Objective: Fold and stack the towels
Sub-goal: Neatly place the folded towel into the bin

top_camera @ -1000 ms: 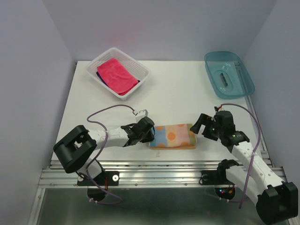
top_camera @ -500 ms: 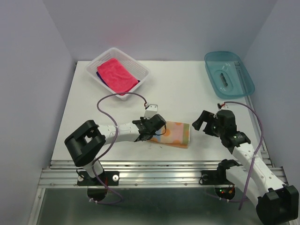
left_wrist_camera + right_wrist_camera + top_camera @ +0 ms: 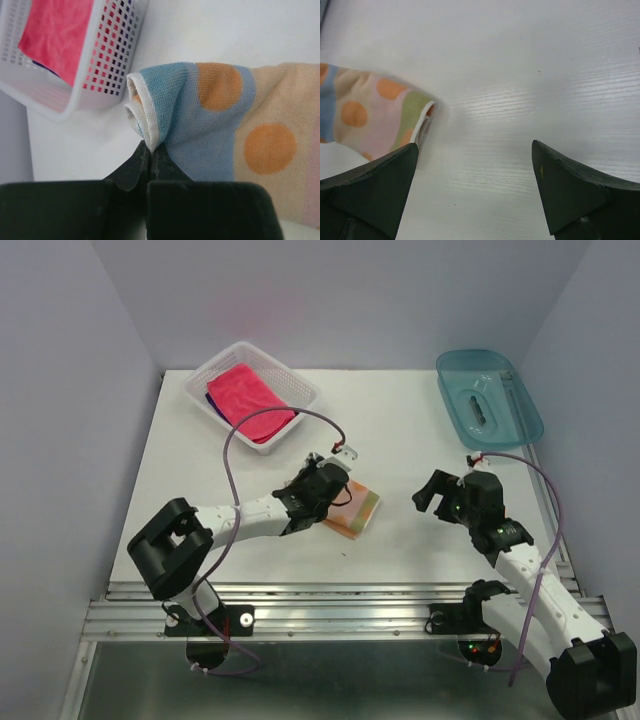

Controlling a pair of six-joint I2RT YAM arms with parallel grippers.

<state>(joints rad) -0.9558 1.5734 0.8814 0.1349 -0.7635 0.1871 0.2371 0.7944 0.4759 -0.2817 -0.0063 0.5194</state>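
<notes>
- Three towels in sight: spotted towel (image 3: 360, 512) (image 3: 240, 125) (image 3: 375, 117) on the desk (image 3: 400, 430) just below the middle of the top view, pink towel (image 3: 250, 400) (image 3: 55, 35) in the white basket (image 3: 303, 392) (image 3: 117, 55) at upper left, purple towel (image 3: 211, 400) only a dark sliver at the pink one's left edge, underneath it.
- Spotted towel folded to a small packet, set at a slant, orange spots on blue, cream, pink and green bands.
- Left claw (image 3: 332, 502) (image 3: 149, 150) pinched tight on the blue, white-hemmed corner of the spotted towel, at the packet's left end.
- Hem bunched and curled just above the fingertips in the left wrist view; rest of the cloth spread off to the right of that frame.
- The gripped end is raised off the desk.
- Right claw (image 3: 430, 495) (image 3: 474, 146) spread wide, holding nothing, low over bare desk to the right of the packet and apart from it.
- Green, white-edged end of the spotted towel at the left edge of the right wrist view, just above the left-hand finger, somewhat blurred.
- Basket at the upper left of the left wrist view, beyond the gripped corner and not touching it.
- Teal tray (image 3: 528, 415) at the upper right corner of the desk, well apart from both claws, with something dark inside, too small to make out.
</notes>
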